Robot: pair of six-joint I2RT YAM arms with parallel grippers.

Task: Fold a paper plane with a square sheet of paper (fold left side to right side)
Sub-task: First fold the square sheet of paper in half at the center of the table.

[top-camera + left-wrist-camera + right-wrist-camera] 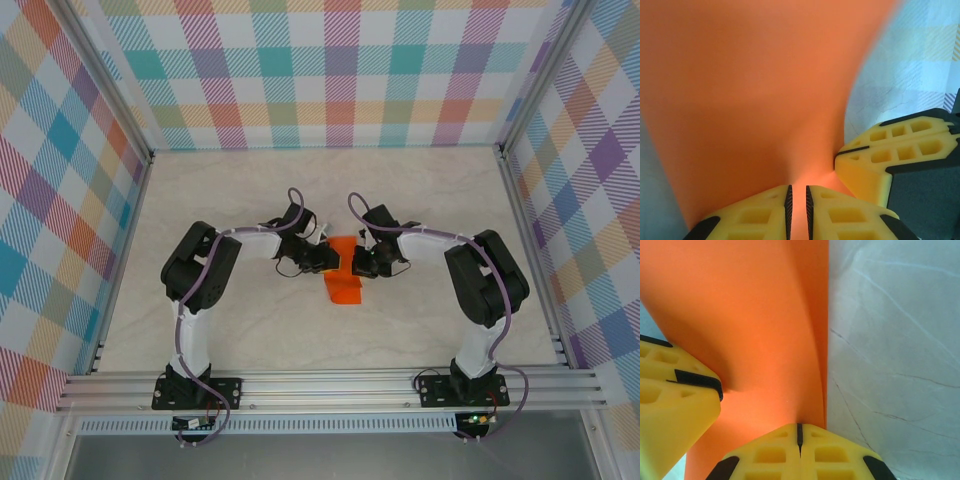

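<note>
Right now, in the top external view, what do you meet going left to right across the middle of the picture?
Pastel plaid left wall → left arm's black elbow → left hand → thin bright orange sheet of paper → right hand → right arm's black elbow → pastel plaid right wall.

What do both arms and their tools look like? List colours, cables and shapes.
The left arm and right arm: black joint housings, white links, purple cables looped alongside. The left tool and right tool: yellow fingers with rectangular cut-outs, thin black pads on the inner faces.
</note>
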